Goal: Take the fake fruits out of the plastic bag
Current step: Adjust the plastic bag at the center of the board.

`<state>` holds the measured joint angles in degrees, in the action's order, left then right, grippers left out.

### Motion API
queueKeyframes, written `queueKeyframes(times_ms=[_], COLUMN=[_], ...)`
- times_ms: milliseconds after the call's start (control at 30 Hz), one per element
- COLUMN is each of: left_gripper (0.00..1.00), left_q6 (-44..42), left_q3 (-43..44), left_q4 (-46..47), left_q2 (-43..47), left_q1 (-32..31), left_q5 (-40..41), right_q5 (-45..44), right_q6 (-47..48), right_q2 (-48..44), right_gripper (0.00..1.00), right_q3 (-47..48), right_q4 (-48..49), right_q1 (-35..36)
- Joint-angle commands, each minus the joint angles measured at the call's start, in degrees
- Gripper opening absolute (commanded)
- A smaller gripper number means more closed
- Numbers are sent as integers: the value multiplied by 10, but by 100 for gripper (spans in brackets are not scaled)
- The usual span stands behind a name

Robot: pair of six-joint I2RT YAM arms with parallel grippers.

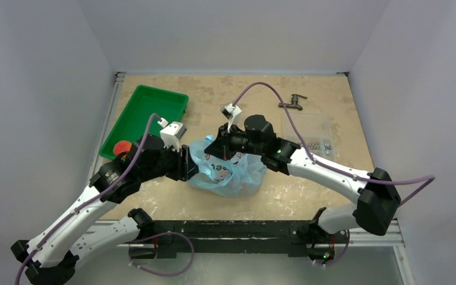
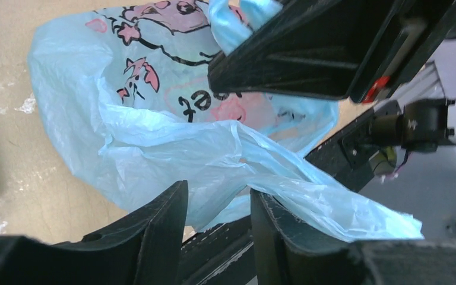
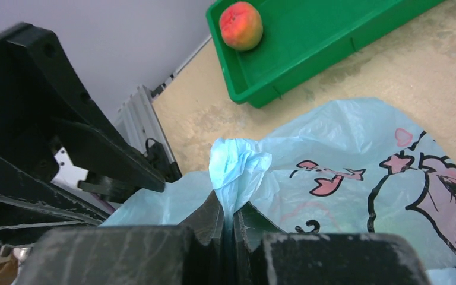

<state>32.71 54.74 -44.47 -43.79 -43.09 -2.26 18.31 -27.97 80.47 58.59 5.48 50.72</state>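
Note:
The light-blue plastic bag (image 1: 230, 173) with a dark-and-pink print lies crumpled at the table's middle. My right gripper (image 3: 232, 209) is shut on a bunched fold of the bag (image 3: 237, 163) at its top and holds it up. My left gripper (image 2: 217, 205) is open at the bag's left side. Thin bag film (image 2: 172, 148) drapes over one of its fingers (image 2: 273, 222) and hangs by the gap. A red-peach fruit (image 3: 241, 25) sits in the green tray (image 3: 320, 35); it also shows in the top view (image 1: 122, 147). No other fruit shows.
The green tray (image 1: 145, 113) stands at the back left. A clear rigid plastic box (image 1: 312, 135) and a dark metal tap piece (image 1: 293, 102) lie at the back right. The two grippers are close together over the bag.

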Motion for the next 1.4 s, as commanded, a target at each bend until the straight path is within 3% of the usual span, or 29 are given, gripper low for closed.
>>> queueKeyframes(times_ms=[0,200,400,600,833,1067,1100,1133,1200,1233,1367], left_gripper=[45,52,59,59,59,57,53,42,9,0,0], left_q6=[-115,-219,-309,-345,-381,-383,-386,-392,-396,-399,-376], left_q3=[54,102,128,167,167,176,184,194,206,207,204], left_q4=[-45,-66,-52,-32,-13,50,45,38,32,38,124], left_q2=[2,-9,-41,-71,-92,-120,-127,-135,-143,-143,-139], left_q1=[0,-28,-106,-133,-145,-152,-152,-152,-152,-151,-138], left_q5=[-71,-61,20,115,-24,-72,-62,-48,27,83,317], right_q5=[-30,-27,-17,-13,-18,-14,-15,-18,-39,-53,-63], right_q6=[-32,-44,-48,-49,-47,-57,-58,-57,-57,-59,-85], right_q2=[-51,-70,-69,-73,-86,-87,-89,-89,-95,-100,-126], right_gripper=[0,0,0,0,0,0,0,0,0,0,0], right_q3=[28,22,20,17,13,11,12,14,24,27,25], right_q4=[-26,-35,-34,-33,-36,-30,-30,-33,-52,-65,-80], right_q1=[1,-1,-2,-4,-7,-8,-8,-11,-20,-29,-127])
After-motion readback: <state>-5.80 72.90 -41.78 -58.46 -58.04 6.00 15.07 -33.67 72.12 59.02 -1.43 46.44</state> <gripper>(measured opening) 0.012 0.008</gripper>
